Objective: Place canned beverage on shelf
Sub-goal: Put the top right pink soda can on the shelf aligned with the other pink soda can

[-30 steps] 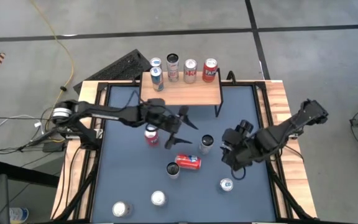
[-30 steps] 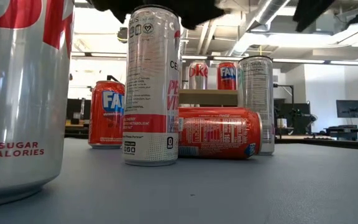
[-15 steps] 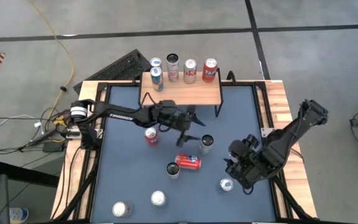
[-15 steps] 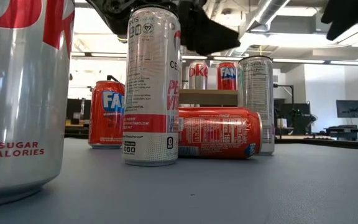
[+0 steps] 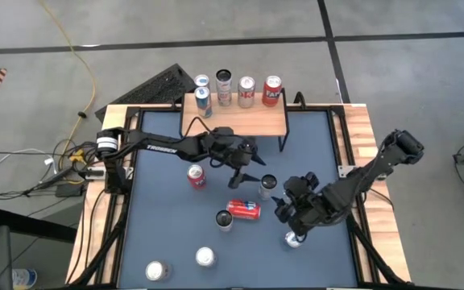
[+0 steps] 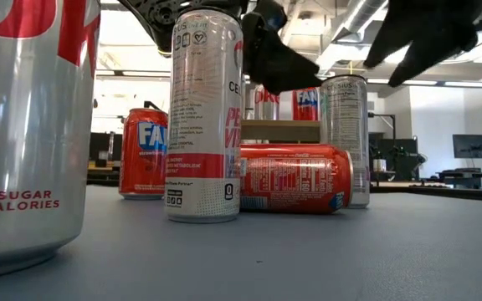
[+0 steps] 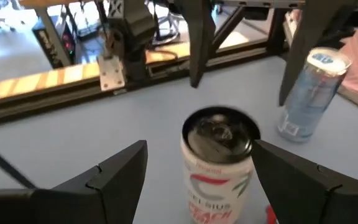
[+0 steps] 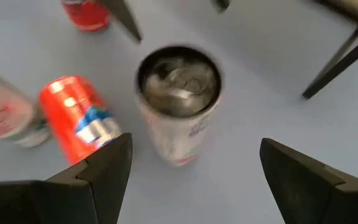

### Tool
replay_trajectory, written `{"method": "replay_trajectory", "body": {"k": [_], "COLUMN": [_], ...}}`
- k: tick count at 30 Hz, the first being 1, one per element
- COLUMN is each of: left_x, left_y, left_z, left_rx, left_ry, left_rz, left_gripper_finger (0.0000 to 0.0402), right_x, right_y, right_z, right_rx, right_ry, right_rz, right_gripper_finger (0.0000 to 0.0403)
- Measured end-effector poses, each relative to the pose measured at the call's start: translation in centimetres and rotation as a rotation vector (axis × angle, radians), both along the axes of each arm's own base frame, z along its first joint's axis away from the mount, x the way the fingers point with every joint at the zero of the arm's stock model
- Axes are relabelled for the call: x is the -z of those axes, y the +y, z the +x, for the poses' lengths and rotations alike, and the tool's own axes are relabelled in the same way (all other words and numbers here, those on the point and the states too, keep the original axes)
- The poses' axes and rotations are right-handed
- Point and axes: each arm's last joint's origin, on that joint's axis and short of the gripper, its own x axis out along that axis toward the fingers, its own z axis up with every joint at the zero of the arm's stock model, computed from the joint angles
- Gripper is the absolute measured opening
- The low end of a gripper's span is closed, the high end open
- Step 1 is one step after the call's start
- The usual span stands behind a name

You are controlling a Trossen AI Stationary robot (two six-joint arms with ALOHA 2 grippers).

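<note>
The shelf [image 5: 234,120] stands at the table's far edge, its wooden top bare in front; four cans [image 5: 237,89] line up behind its back edge and a fifth, blue one [image 5: 204,101] stands at the top's left rear, though whether the row rests on the top or behind it cannot be told from above. In the low view only two of them peek over the shelf, one reading "FAN…" and cut off by the left arm. A tall Celsius can [image 5: 267,187] stands upright on the blue table [image 5: 159,225] between both grippers, untouched. The left gripper [image 5: 248,171] hangs just left of it, fingers spread wide and empty; half a second ago it sat farther left. The right gripper [image 5: 284,206], also wide open and holding nothing, has swung in from the right toward the same can, partly covering a small can [image 5: 294,238] below it. Near the low camera a silver can [image 6: 23,125] is cropped, showing "0 SUGAR CALORIES". A red can [image 5: 243,209] lies on its side; a Fanta can [image 5: 196,176] stands left.
</note>
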Motion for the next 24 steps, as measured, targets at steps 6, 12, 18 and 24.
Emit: {"method": "replay_trajectory", "body": {"k": [6,12,18,24], "left_x": [0.2,0.5,0.7,0.8], "left_y": [0.1,-0.4,-0.9,-1.3], "left_z": [0.0,0.0,-0.1,-0.1], "left_rx": [-0.031,-0.02,0.008,0.023], "left_ry": [0.024,0.048,0.072,0.081], "left_rz": [0.001,0.002,-0.012,0.0], "left_gripper_finger": [0.0279,0.0279,0.0279,0.0279], "right_x": [1.2,1.2,1.1,1.2], "right_y": [-0.4,-1.8,-2.9,-3.0], "right_z": [0.8,1.4,1.9,2.0], "right_rx": [0.027,0.07,0.068,0.056], "right_ry": [0.054,0.069,0.104,0.119], "right_rz": [-0.033,-0.046,-0.076,-0.082], "right_gripper_finger": [0.033,0.0331,0.0331,0.0331]}}
